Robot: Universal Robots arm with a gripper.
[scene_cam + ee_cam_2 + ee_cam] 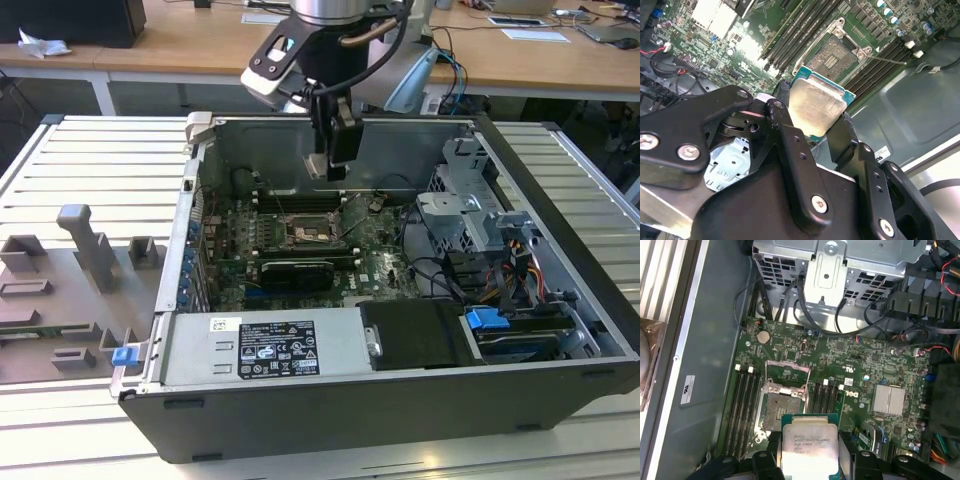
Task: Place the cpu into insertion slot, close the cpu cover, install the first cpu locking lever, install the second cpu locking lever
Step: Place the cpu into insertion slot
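**Grey slatted bench (80, 430), open dark tower case (400, 410)**

Black gripper (812, 110) is clamped on the small pale-silver square cpu (810, 445) by its edges. The dark metal-rimmed insertion slot (780, 410) sits below its fingertips, not touching. Chip looks light, stiff, delicate, so edges only.

Open dark metal PC case (330, 430) is lying on slatted pale metal surface (90, 150). Green motherboard (385, 265) is sitting inside it, w/ square metal-rimmed insertion slot (308, 232) btwn two banks of long black memory slots (742, 405). Black end effector (336, 160) is hanging above slot, gripping small square metal-faced cpu (810, 447) btwn its fingers.
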